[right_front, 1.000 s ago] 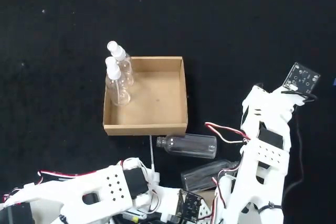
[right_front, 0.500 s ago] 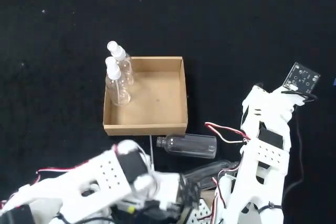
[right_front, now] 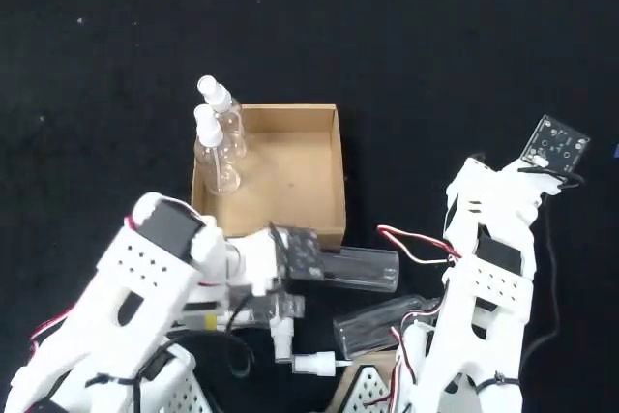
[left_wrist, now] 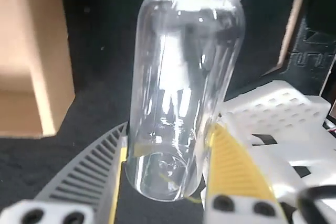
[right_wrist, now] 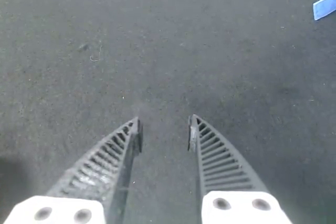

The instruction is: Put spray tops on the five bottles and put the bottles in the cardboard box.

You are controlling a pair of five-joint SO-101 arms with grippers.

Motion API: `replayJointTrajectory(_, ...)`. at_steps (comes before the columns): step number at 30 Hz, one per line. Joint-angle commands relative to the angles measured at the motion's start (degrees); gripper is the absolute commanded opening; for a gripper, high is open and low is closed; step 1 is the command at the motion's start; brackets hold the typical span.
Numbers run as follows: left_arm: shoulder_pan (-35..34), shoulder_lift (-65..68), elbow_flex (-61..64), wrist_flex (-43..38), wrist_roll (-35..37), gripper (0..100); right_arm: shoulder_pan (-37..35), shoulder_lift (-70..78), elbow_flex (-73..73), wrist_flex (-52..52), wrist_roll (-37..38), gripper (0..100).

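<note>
Two capped bottles (right_front: pixel 215 147) in box (right_front: pixel 290 176); three to go, by count. Left claw (left_wrist: pixel 168 135) closed on bare bottle (left_wrist: pixel 184 77); right claw (right_wrist: pixel 164 129) parted, empty.

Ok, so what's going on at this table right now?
The left hand grips a clear uncapped bottle above the table in front of the cardboard box. Two bottles with spray tops already stand in the box's corner. Another uncapped bottle and a loose spray top lie nearby. The right hand hangs open over the black table.
</note>
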Motion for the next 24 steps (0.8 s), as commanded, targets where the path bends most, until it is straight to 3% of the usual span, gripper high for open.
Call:
replayJointTrajectory(1, -7.25, -0.70, -2.24, 0.79, -2.90, 13, 0.53, 0.57, -3.74, 0.18, -0.53, 13.1)
replayJointTrajectory(11, -24.84, -0.88, -1.89, 0.79, -8.79, 13, 0.53, 0.57, -3.74, 0.18, -0.53, 13.1)
replayJointTrajectory(17, -38.73, -1.32, -1.71, 0.79, -12.13, 13, 0.53, 0.57, -3.74, 0.18, -0.53, 13.1)
replayJointTrajectory(21, -48.22, -1.23, -2.59, 0.62, -11.78, 13, 0.00, 0.57, -3.65, 0.18, -0.53, 13.1)
replayJointTrajectory(24, -54.37, -0.79, -2.07, -1.41, -5.19, 13, -1.49, 0.57, -3.12, 0.18, -0.53, 13.1)
